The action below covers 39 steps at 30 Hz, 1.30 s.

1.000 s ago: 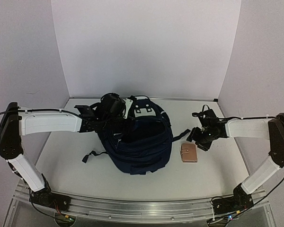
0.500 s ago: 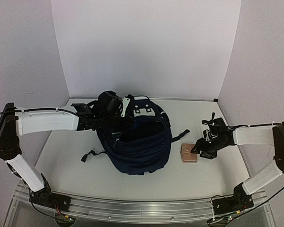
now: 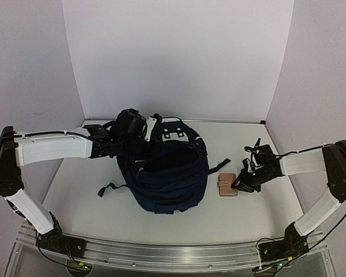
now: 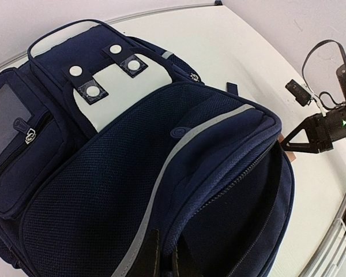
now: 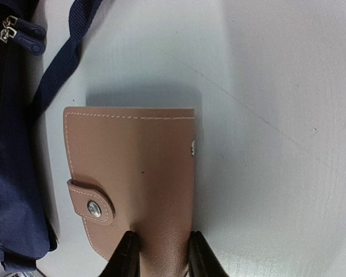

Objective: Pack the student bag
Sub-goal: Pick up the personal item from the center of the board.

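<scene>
The backpack (image 3: 164, 173) lies in the middle of the table (image 3: 81, 196), a shade left of centre, with its top end and the white patch (image 4: 121, 86) turned toward the back wall. It is dark navy with a thin grey stripe (image 4: 179, 156) curving across the front, and a zipped compartment gapes open, dark inside, on the side facing the right arm. The left arm reaches in from the left over the upper part of the bag. The left gripper (image 4: 164, 257) has its fingers pressed together, and from the wrist view they look to be nipping the fabric lip just beside that opening, though only the tips show at the bottom of the frame. Over on the right, just beside the bag but not touching it, a small tan wallet (image 3: 226, 186) lies flat on the table with its snap tab (image 5: 93, 208) fastened. The right gripper (image 3: 240, 183) is down at the wallet's far-right end, and its two dark fingers (image 5: 125, 257) sit one over the cover and the other beside the right-hand edge, clasping it while it rests on the surface. A loose navy strap (image 5: 63, 63) trails from the bag across the table close to the wallet's other end, and a pair of zip pulls (image 5: 11, 32) hang nearby.
</scene>
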### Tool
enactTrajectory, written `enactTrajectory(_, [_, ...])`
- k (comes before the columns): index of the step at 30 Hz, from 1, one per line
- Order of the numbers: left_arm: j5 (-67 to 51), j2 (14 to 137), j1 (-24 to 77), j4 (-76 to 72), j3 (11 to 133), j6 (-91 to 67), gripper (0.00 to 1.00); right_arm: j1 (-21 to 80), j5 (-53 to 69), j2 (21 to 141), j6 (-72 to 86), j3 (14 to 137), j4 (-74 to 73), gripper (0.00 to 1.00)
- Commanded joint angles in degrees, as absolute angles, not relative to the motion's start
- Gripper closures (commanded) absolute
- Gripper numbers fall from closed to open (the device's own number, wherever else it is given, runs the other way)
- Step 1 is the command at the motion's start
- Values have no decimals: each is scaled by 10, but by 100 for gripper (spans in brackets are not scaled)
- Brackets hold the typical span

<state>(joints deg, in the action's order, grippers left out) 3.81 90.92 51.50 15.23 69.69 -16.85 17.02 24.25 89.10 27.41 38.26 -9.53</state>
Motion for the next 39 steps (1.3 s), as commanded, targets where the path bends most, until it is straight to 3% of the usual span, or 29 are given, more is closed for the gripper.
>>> enactTrajectory(1, [33,869,508,138,712,-179,100,167,252,893,275,382,-92,86])
enactTrajectory(5, [5,864,508,123,713,-164,100,166,254,855,294,381,-95,100])
enactTrajectory(9, [-37,860,508,101,716,-144,100,165,254,807,318,383,-114,100])
enactTrajectory(15, [8,874,505,133,761,-134,100,165,264,702,344,437,-217,100])
enactTrajectory(24, [-29,906,494,128,807,-116,100,207,445,640,381,503,-269,100])
enactTrajectory(33, [-140,909,495,88,807,-91,100,297,519,680,522,509,-85,100])
enactTrajectory(39, [-180,906,495,76,797,-97,100,317,512,736,565,528,-41,100])
